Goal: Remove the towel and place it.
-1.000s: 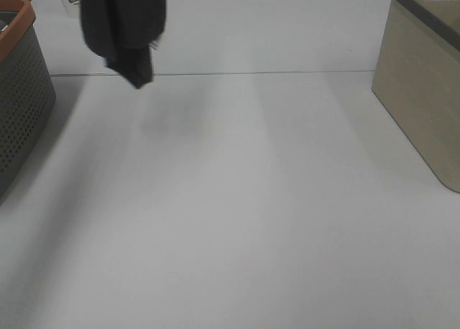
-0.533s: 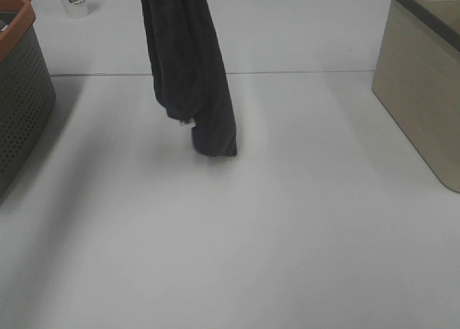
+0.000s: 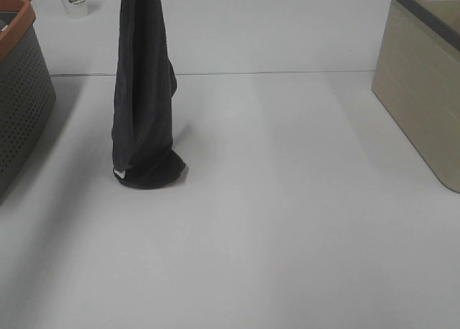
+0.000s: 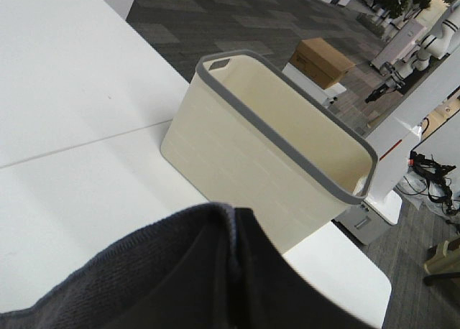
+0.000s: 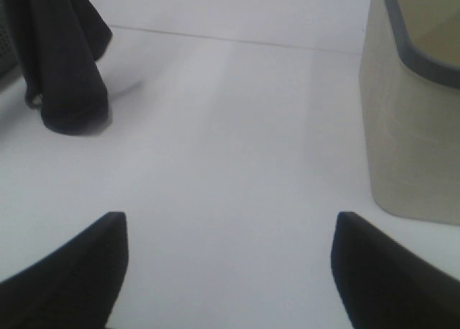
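Exterior high: dark charcoal-grey terry towel [image 3: 144, 92] is hanging upright, its lower end bunching on white worktop [image 3: 302, 228] near grey perforated basket [image 3: 21, 106]. Left fingers, hidden under cloth, are evidently gripping it. Right fingers [image 5: 68, 279] are gaping wide, empty. Removal is looking done; release is remaining.

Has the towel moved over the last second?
Yes. The towel dropped from level with the table seam; its lower end now bunches on the table in front of it.
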### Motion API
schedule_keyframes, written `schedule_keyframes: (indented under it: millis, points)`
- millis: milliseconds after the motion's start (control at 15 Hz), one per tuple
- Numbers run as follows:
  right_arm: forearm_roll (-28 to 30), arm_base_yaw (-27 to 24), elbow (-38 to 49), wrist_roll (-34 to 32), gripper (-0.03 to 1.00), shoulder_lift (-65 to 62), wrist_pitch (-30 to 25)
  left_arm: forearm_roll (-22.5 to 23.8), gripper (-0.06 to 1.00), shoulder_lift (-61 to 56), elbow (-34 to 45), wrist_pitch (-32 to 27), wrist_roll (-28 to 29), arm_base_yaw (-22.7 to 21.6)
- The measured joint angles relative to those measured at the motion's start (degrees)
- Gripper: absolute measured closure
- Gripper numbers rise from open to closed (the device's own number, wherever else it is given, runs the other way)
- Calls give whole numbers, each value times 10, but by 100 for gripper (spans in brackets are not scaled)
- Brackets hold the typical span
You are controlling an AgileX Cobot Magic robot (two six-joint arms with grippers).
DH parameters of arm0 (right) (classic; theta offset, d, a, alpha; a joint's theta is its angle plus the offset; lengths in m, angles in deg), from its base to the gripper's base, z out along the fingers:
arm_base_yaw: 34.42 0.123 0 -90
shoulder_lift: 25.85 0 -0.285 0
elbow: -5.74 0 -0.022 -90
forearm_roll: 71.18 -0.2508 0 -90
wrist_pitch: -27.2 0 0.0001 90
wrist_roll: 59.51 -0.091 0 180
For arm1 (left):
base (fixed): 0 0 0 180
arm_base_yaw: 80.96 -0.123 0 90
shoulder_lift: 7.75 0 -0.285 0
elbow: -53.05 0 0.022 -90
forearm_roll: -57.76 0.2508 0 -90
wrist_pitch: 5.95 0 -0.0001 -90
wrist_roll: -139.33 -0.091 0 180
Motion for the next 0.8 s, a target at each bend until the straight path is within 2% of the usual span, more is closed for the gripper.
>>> schedule_keyframes:
  millis: [133, 200, 333, 400, 533, 733, 800]
  points:
    - [-50, 0, 0, 23, 21, 40, 66, 1, 94, 1, 9, 2, -2, 0]
    - [-83, 0, 0, 57, 22, 68, 99, 1, 94, 1, 9, 3, -2, 0]
    - [-186, 0, 4, 169, 23, 150, 158, 1, 94, 0, 9, 11, -2, 0]
    - [-220, 0, 5, 199, 23, 170, 166, 1, 94, 0, 9, 14, -2, 0]
    - [-367, 0, 9, 359, 23, 284, 185, 1, 94, 0, 9, 20, -2, 0]
    - [-591, 0, 9, 610, 25, 456, 183, 1, 94, 0, 9, 21, -2, 0]
    - [-717, 0, 9, 784, 25, 569, 159, 1, 94, 0, 9, 21, -2, 0]
